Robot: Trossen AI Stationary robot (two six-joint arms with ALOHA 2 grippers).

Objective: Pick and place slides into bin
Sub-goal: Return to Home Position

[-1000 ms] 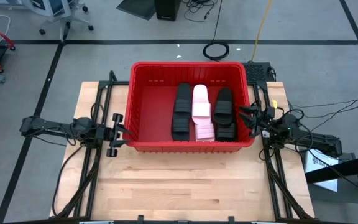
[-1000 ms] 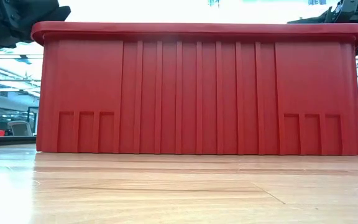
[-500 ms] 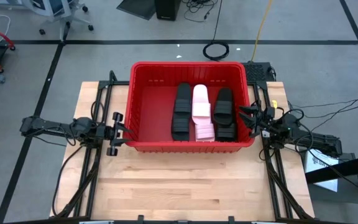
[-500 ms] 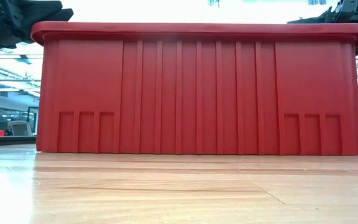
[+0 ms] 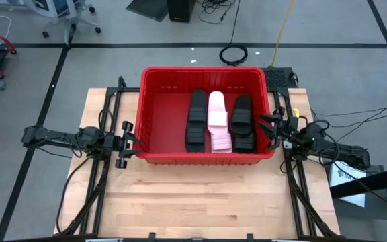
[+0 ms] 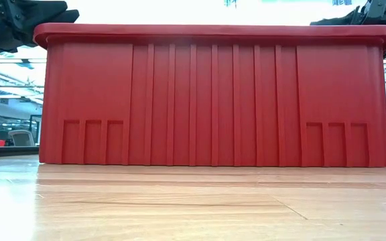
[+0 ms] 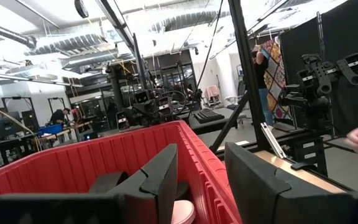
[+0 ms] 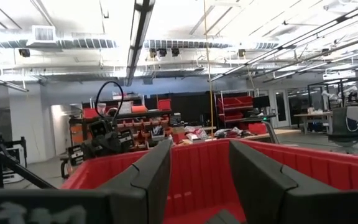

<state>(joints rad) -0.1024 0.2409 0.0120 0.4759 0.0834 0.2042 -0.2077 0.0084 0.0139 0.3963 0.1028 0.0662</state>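
Slides (image 5: 217, 111): four black, two pink, overlapping, partly hidden.
Bin (image 5: 203, 69): one.
Left gripper (image 5: 135, 144): spread, beside bin.
Right gripper (image 5: 266, 128): spread, at rim.

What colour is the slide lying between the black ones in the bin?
The middle slide sandal is pale pink-white; the high view shows it best.
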